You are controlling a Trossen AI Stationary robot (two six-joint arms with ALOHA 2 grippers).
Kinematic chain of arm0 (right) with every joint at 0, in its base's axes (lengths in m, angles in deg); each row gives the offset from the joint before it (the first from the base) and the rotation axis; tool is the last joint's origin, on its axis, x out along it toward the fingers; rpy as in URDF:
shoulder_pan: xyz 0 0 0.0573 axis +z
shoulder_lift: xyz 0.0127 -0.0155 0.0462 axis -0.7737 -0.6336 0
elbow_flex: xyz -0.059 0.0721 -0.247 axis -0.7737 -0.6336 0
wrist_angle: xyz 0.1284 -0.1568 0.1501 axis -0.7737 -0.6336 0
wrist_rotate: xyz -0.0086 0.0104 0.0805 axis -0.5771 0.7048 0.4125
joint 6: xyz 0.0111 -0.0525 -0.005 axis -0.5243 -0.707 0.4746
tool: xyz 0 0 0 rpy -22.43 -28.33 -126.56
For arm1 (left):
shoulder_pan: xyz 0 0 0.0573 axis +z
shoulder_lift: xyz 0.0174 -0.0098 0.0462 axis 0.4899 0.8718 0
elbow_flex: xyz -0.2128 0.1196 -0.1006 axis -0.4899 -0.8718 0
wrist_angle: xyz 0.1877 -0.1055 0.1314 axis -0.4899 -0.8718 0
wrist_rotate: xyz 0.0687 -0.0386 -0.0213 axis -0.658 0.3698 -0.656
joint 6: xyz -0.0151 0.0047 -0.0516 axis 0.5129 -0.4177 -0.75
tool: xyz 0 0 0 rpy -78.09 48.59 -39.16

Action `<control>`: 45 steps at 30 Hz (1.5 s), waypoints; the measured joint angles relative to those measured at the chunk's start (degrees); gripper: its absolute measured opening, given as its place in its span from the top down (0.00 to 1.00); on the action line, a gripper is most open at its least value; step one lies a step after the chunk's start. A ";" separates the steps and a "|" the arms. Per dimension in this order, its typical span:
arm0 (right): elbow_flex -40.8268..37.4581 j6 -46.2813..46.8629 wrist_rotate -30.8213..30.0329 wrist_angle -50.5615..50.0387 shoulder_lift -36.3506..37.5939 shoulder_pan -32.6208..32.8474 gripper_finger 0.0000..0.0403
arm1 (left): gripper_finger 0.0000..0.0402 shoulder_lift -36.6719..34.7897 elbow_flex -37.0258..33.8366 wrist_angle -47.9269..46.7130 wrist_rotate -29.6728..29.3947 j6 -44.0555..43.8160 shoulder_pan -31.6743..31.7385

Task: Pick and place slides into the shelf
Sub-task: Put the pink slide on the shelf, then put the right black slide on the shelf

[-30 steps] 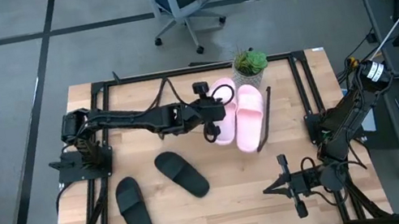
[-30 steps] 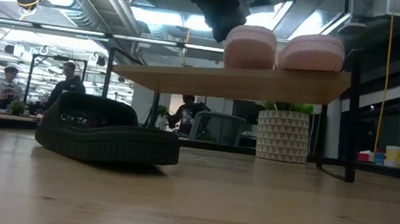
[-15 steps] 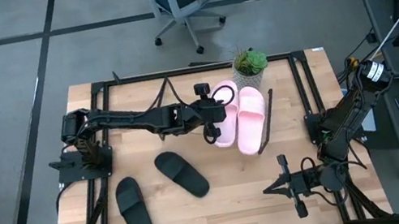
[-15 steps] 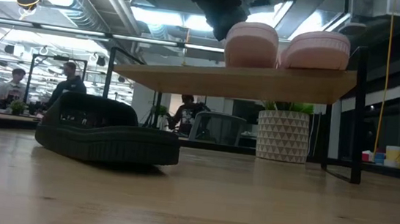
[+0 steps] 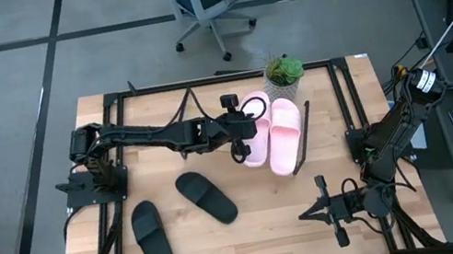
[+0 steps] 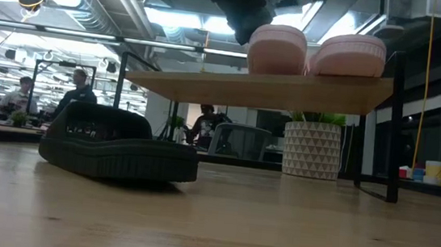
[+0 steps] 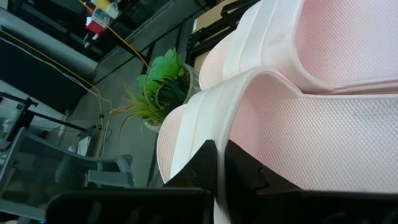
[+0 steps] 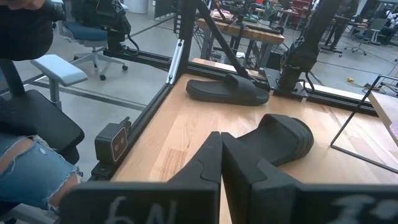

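The left claw point(image 5: 244, 133) is closed on one of the pink slides point(image 5: 269, 129) on the shelf point(image 6: 264, 87); the right claw point(image 5: 309, 213) is closed. The black slides point(image 5: 206, 196) look light and flexible, best gripped at the strap.

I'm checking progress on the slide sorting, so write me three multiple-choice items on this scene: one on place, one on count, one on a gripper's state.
1. Where are the pink slides?
A. on the shelf
B. on the table beside the black slides
C. on the floor

2. How many black slides lie on the table?
A. none
B. two
C. four

3. How is the left gripper?
A. wide open
B. shut on a black slide
C. shut on a pink slide

Key: 1 A, the low view shows both pink heels on the board. 2 B, the high view shows two, left of the shelf. 3 C, the left wrist view shows a pink slide between the fingers.
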 joint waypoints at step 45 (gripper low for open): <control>0.00 0.02 0.04 -0.44 0.00 0.00 0.98 | 0.72 -5.98 0.05 0.16 -7.16 6.11 -5.77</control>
